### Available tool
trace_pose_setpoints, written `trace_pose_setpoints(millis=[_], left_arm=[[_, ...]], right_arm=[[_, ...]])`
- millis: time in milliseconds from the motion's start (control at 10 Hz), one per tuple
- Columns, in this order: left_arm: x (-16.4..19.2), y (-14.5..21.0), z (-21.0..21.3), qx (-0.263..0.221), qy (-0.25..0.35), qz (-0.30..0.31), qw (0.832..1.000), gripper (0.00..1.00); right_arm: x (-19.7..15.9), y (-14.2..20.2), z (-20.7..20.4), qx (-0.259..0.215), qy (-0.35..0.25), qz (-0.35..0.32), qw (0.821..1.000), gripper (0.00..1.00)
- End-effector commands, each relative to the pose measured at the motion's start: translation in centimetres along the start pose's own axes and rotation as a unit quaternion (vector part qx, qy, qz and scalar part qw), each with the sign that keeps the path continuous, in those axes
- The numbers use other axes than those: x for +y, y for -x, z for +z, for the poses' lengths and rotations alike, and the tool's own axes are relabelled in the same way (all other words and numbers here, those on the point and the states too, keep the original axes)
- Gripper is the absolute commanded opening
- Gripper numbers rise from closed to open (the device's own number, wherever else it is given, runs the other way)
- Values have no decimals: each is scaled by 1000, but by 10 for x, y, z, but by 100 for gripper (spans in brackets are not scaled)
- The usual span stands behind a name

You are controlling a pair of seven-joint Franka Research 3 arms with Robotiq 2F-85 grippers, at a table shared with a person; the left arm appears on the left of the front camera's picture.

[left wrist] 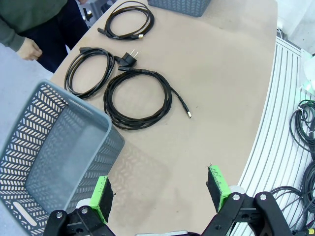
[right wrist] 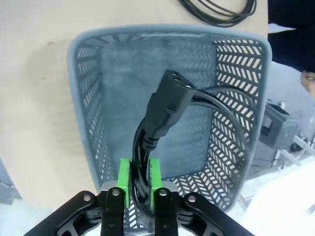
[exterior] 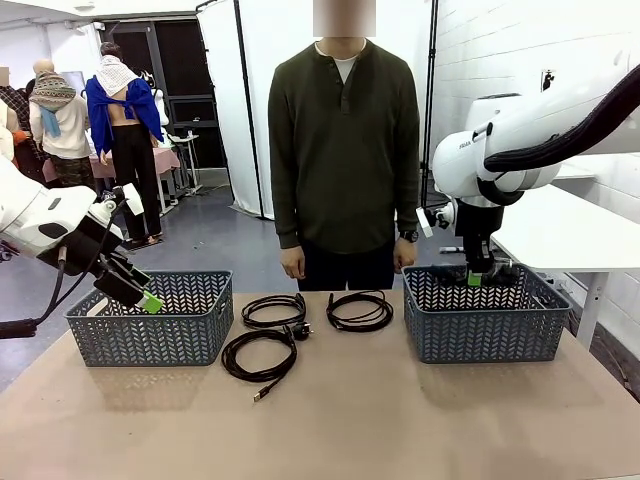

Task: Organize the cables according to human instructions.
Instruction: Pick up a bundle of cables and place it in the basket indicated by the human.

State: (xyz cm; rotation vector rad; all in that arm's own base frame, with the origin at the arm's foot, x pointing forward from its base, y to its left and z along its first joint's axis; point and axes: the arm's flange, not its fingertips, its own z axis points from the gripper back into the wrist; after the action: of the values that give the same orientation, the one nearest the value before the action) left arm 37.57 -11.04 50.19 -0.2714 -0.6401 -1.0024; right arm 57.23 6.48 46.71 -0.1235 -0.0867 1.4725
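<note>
Three coiled black cables lie on the table between two grey baskets: one near the front (exterior: 260, 355) (left wrist: 138, 101), one behind it (exterior: 273, 310) (left wrist: 91, 69), and one to its right (exterior: 360, 311) (left wrist: 130, 19) (right wrist: 216, 10). A fourth cable (right wrist: 165, 108), with a chunky power plug, hangs over the right basket (exterior: 485, 315) (right wrist: 78, 98) with my right gripper (exterior: 478, 277) (right wrist: 140, 172) shut on it. My left gripper (exterior: 140, 295) (left wrist: 159, 191) is open and holds nothing, hovering by the front rim of the left basket (exterior: 150, 315) (left wrist: 54, 147).
A person stands at the far side of the table, arms down, one hand (left wrist: 29, 49) near the table edge. The table's front edge has a white slatted border (left wrist: 280, 123) with loose wiring beyond it.
</note>
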Motion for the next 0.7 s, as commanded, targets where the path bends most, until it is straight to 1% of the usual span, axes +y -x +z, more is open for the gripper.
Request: trace_pose_setpoints(millis=[0, 200, 300, 600], left_arm=[[3, 4, -2, -6, 8, -7, 1000, 100], [3, 4, -2, -6, 8, -7, 1000, 100], [3, 4, -2, -6, 8, -7, 1000, 100], [3, 4, -2, -6, 8, -7, 1000, 100]], right_arm=[[-10, 2, -4, -14, 7, 8, 1000, 60], [-11, 1, -5, -15, 4, 2, 1000, 99], [-11, 2, -3, -18, 0, -2, 1000, 100], [-8, 2, 4, -17, -12, -11, 1000, 100]])
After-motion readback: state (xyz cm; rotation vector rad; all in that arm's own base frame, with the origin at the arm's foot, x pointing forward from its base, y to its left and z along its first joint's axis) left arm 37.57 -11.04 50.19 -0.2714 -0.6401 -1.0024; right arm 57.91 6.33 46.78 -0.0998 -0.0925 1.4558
